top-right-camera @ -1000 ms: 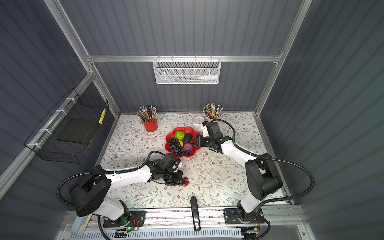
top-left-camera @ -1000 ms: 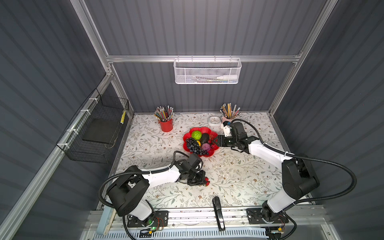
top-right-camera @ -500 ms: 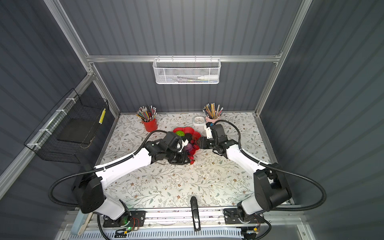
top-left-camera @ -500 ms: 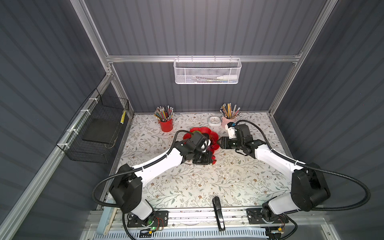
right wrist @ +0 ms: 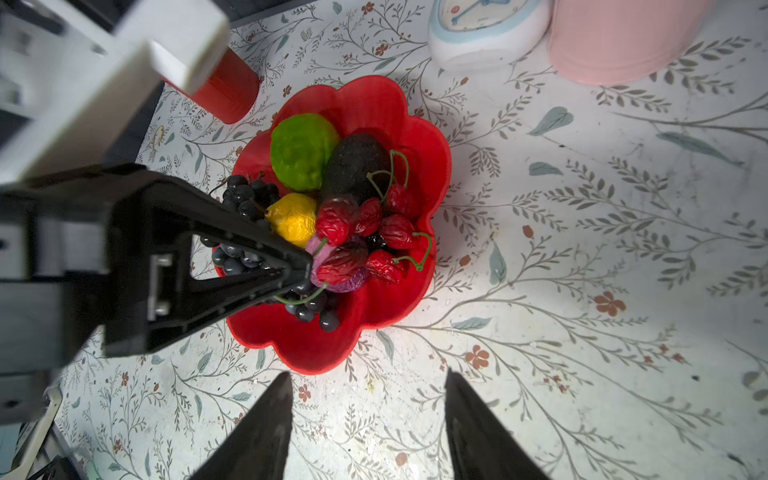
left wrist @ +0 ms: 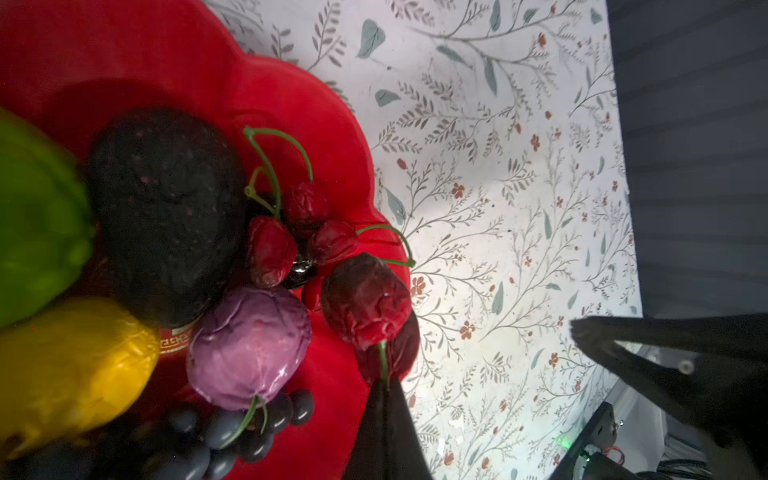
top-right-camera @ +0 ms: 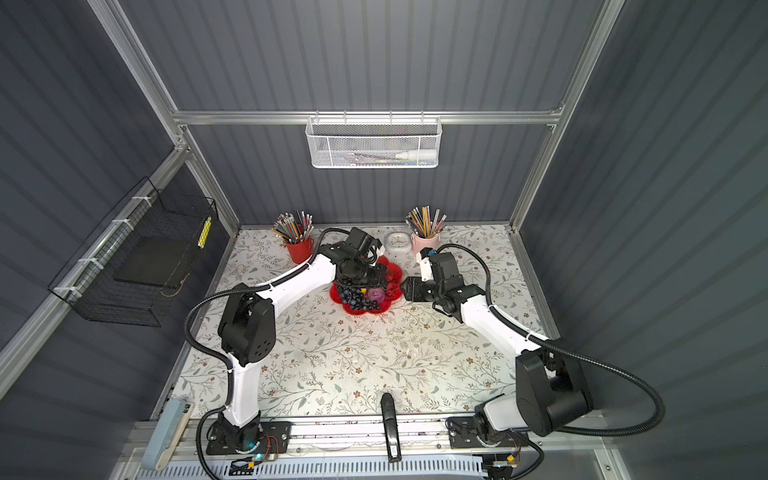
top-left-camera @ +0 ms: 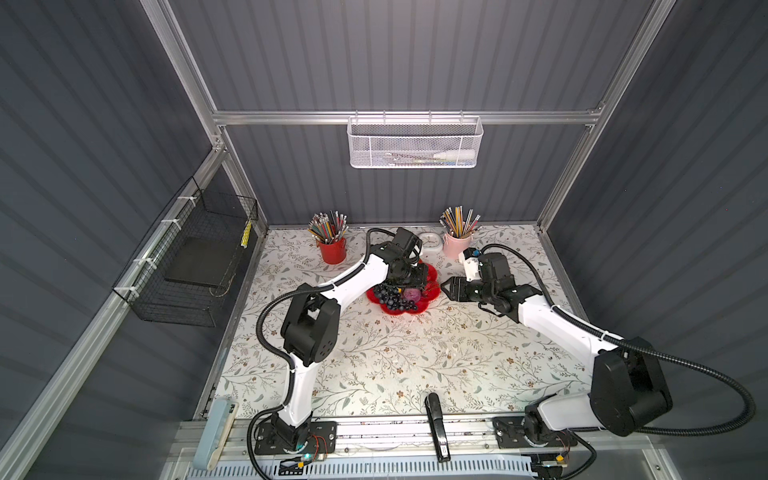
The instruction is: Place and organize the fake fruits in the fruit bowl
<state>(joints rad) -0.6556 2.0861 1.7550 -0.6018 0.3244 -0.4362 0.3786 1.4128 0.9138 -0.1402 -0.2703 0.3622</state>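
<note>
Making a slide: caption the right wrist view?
Left pincer lowers stemmed cherries by the stem into the red bowl.

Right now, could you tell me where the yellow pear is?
The yellow pear lies inside the fruit bowl in the right wrist view, between the green ball and grape bunch.

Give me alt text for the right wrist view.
The shut left gripper pinches a cherry stem over the red flower-shaped fruit bowl, which holds cherries, grapes, a green ball, an avocado and a yellow pear. The right gripper hovers open nearby.
</note>
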